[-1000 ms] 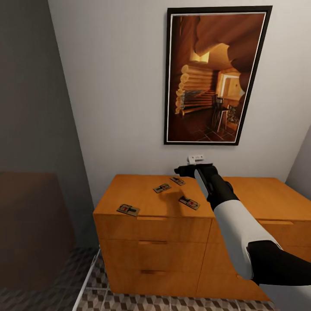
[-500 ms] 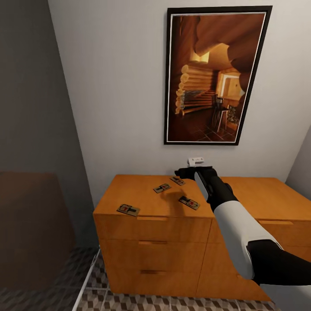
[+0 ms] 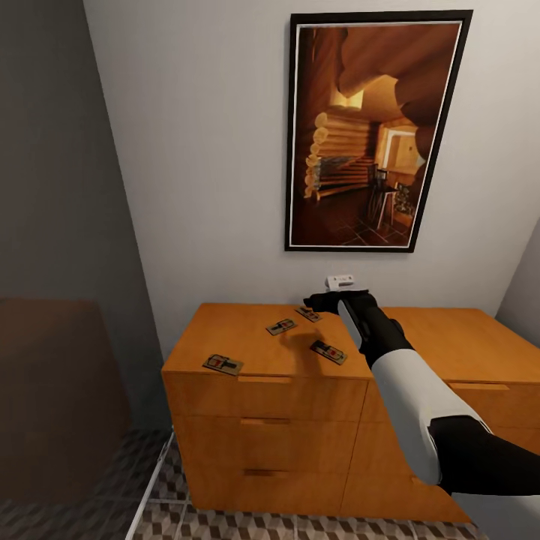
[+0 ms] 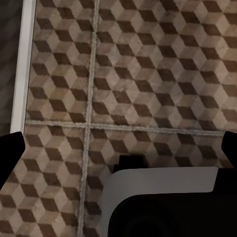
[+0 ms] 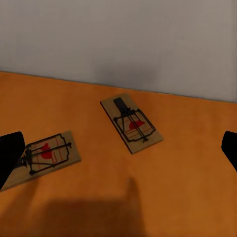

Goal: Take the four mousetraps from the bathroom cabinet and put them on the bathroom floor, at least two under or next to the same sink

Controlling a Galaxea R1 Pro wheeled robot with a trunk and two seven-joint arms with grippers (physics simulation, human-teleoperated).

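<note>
My right gripper (image 3: 319,299) hung above the back of the cabinet (image 3: 225,330), its fingers spread wide with nothing between them; in the right wrist view only the dark tips showed at the frame's edges. The cabinet was smooth orange-brown wood with a flat top and slim matching drawer handles. Four mousetraps lay flat on that top: thin rectangular wooden boards with dark wire parts and a red mark. The nearest one (image 5: 131,123) lay just below my fingers, close to the pale wall, its long axis running slantwise from the wall outward. A second (image 5: 47,155) lay beside it, apart and angled differently. A third (image 3: 328,352) and a fourth (image 3: 222,364) sat nearer the front edge. My left gripper's fingers (image 4: 10,148) were also parted, empty, over the bathroom floor (image 4: 148,74), matte tiles in a brown and beige cube pattern with pale grout.
</note>
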